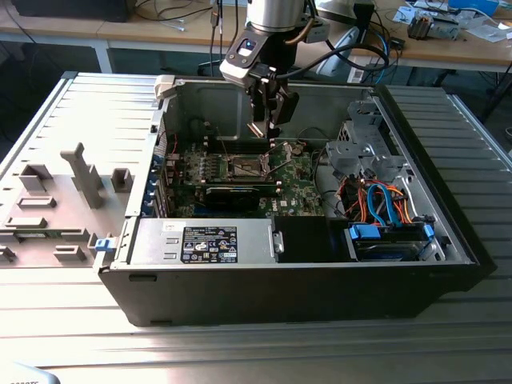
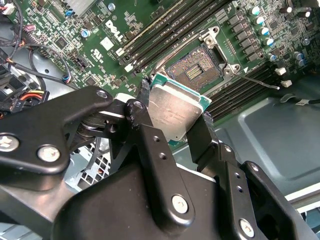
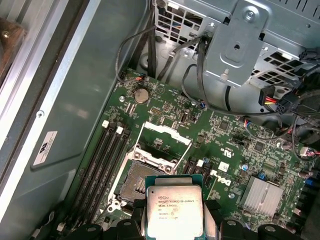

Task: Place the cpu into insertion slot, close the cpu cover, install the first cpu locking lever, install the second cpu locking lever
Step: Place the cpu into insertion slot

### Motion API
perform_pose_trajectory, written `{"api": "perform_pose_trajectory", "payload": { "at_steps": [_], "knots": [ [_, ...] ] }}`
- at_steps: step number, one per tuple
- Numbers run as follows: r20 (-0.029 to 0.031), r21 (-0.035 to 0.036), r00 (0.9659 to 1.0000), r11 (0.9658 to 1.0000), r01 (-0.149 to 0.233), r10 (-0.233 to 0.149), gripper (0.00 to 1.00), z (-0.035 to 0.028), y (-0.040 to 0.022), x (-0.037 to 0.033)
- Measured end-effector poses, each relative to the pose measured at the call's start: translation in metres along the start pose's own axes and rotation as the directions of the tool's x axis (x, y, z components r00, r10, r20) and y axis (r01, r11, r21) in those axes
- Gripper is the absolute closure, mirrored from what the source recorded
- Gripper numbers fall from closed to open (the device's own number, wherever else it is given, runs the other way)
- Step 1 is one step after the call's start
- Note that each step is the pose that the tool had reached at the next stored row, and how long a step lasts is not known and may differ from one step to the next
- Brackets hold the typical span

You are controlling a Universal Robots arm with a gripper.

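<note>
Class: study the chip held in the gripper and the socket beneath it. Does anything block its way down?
Nothing visible does. The gripper holds the cpu close above the insertion slot, whose recess lies bare. The cpu cover stands swung open beside it.

About 6 lines of small dark print run across the metal top of the cpu (image 3: 174,212), which is gripped between the fingers of the gripper (image 3: 174,226). A white logo (image 3: 223,180) is printed on the green motherboard (image 3: 165,107), just beside the gripper. 1 white sticker (image 3: 47,147) with a dark mark sits on the grey case wall (image 3: 95,65), well apart from the gripper. In the exterior view, 1 black label (image 1: 210,244) with white print too small to make out lies on the power supply (image 1: 152,240), well apart from the gripper.
</note>
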State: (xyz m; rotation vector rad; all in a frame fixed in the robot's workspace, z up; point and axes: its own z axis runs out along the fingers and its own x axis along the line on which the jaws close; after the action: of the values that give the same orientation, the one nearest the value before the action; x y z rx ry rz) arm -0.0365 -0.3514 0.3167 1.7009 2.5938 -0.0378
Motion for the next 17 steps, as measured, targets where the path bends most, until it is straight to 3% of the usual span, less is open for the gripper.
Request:
{"api": "perform_pose_trajectory", "payload": {
  "at_steps": [17],
  "knots": [
    [0.0, 0.0006, 0.9999, 0.9999, -0.013, 0.013, 0.46, 0.0002, 0.0, 0.0]
  ]
}}
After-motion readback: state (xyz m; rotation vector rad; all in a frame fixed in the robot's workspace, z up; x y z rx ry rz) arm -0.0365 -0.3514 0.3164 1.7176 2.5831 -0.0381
